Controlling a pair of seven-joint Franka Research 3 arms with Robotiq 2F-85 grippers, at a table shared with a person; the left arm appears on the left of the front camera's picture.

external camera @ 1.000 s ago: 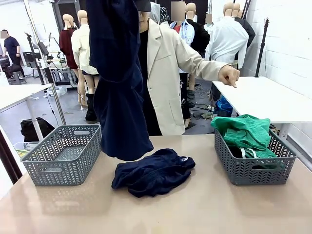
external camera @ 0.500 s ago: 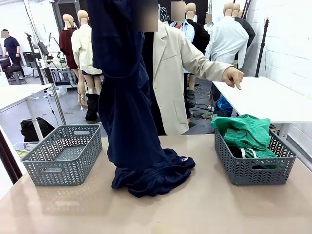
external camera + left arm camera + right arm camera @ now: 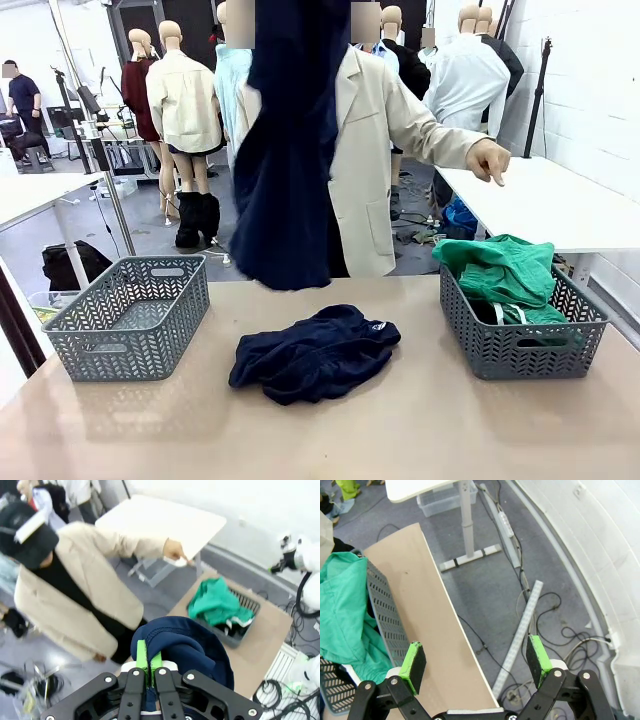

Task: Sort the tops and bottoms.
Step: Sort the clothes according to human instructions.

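Note:
A dark navy garment (image 3: 290, 170) hangs high over the table's middle, its hem clear of the tabletop. In the left wrist view my left gripper (image 3: 149, 666) is shut on its bunched top (image 3: 187, 645). A second dark navy garment (image 3: 315, 353) lies crumpled on the table's centre, a small white label on it. The bright green garment (image 3: 505, 275) fills the right grey basket (image 3: 525, 345) and shows again as the green garment (image 3: 342, 615) in the right wrist view. My right gripper (image 3: 476, 662) is open over the table's right edge, nothing between its pads.
An empty grey basket (image 3: 130, 320) stands at the table's left. A person in a beige blazer (image 3: 375, 150) stands at the far side, one hand (image 3: 490, 160) pointing down toward the right basket. White side tables stand left and right; cables lie on the floor.
The hanging navy garment has risen and swung right, from draping onto the crumpled pile to hanging free above it. The person's pointing hand has shifted slightly right.

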